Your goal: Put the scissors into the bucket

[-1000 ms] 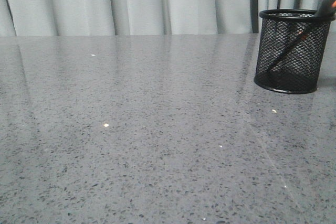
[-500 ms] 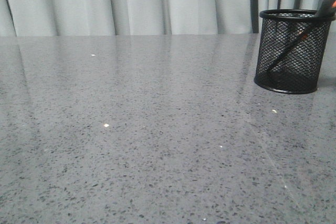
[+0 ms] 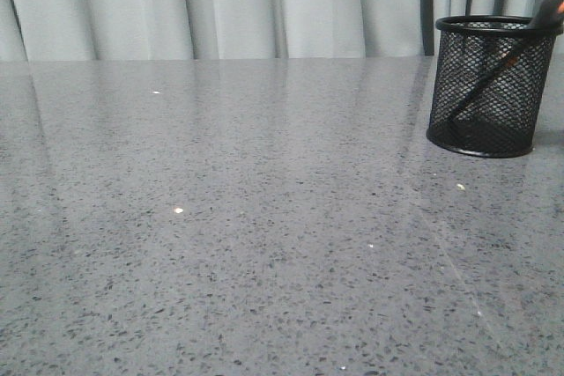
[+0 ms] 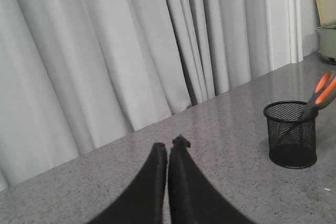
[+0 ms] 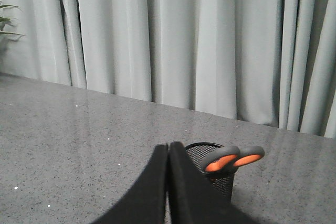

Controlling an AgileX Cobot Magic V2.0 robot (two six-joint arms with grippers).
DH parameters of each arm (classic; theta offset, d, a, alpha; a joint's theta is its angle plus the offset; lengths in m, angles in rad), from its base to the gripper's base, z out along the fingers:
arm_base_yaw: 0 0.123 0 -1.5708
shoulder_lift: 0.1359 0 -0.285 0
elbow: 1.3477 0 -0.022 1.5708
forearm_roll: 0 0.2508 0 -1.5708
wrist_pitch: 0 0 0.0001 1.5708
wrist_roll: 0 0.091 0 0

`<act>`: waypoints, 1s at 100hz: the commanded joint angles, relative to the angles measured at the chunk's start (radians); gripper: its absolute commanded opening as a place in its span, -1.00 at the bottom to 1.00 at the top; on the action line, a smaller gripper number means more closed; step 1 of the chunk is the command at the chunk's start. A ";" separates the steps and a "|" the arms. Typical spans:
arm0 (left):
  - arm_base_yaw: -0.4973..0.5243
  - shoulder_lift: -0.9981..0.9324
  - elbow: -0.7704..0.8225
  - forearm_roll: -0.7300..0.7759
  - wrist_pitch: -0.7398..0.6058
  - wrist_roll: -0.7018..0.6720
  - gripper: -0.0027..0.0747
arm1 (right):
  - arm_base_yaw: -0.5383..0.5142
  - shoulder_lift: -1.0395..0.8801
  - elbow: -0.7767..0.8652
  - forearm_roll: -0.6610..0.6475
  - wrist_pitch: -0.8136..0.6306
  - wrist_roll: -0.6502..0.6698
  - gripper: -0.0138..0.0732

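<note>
The black wire-mesh bucket stands upright at the far right of the grey table. The scissors lean inside it, blades down, with the orange-lined handles above the rim at the right. The bucket and the scissors' handles also show in the left wrist view. In the right wrist view the handles stick out of the bucket, just beyond my fingers. My left gripper is shut and empty, well away from the bucket. My right gripper is shut and empty, on the near side of the bucket. Neither gripper shows in the front view.
Pale curtains hang behind the table's far edge. The speckled grey table top spreads across the front view. A plant leaf shows at the edge of the right wrist view.
</note>
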 commanded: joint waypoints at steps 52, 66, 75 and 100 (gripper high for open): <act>0.157 -0.103 0.159 0.205 -0.214 -0.199 -0.98 | 0.001 0.015 -0.019 0.001 -0.083 -0.010 -0.79; 0.272 -0.257 0.342 0.246 -0.216 -0.394 -0.98 | 0.001 0.015 -0.019 0.001 -0.083 -0.010 -0.79; 0.339 -0.365 0.435 0.246 -0.176 -0.446 -0.98 | 0.001 0.015 -0.019 0.001 -0.083 -0.010 -0.79; 0.455 -0.412 0.529 0.215 0.023 -0.467 -0.98 | 0.001 0.015 -0.019 0.001 -0.083 -0.010 -0.79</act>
